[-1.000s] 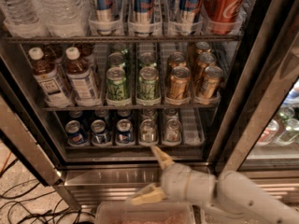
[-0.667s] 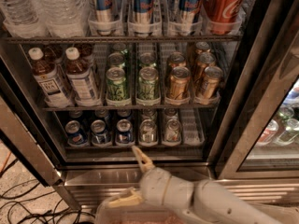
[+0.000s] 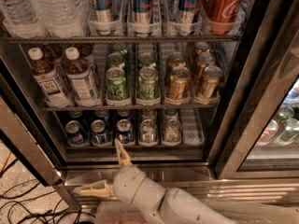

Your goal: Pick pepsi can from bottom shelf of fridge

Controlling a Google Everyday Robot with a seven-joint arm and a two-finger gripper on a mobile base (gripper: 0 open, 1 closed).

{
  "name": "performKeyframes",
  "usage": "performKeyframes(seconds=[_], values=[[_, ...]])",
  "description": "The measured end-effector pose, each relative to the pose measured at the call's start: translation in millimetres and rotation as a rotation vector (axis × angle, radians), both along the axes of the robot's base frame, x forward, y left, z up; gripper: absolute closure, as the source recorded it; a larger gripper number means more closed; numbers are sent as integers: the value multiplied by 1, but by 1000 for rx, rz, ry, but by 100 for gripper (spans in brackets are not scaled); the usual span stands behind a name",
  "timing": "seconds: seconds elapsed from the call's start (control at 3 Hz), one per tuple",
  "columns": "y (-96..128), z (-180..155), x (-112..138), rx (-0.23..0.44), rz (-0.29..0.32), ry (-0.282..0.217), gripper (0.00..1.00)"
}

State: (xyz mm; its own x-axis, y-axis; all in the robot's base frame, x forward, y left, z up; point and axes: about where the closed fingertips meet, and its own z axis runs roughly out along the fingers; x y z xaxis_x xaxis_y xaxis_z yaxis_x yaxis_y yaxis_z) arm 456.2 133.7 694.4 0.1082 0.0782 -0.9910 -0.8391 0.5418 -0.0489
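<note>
Dark-blue, silver-topped pepsi can (image 3: 124,131) stands just above the gripper (image 3: 106,171), fingers (image 3: 122,152) apart.

Fridge (image 3: 196,174) fills frame. Bottom shelf (image 3: 191,127) at lower centre. Pepsi can (image 3: 124,130) in third lane from left, two alike left of it, two other cans (image 3: 148,130) right. Gripper (image 3: 97,167) lower left-centre, before shelf front, just under pepsi can.

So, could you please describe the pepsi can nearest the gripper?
In the fridge, the bottom shelf holds three blue cans in front, then two silver cans. The pepsi can is just above the gripper: the rightmost blue one, beside the silver cans.
</note>
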Motion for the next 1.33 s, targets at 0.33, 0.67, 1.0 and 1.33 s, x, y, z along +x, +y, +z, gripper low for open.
performKeyframes(seconds=[0.33, 0.67, 1.0, 1.33], values=[[-7, -19, 15, 44, -72, 71, 0], [-7, -20, 15, 44, -72, 72, 0], [-16, -27, 19, 8, -139, 94, 0], [-49, -52, 17, -97, -293, 112, 0]])
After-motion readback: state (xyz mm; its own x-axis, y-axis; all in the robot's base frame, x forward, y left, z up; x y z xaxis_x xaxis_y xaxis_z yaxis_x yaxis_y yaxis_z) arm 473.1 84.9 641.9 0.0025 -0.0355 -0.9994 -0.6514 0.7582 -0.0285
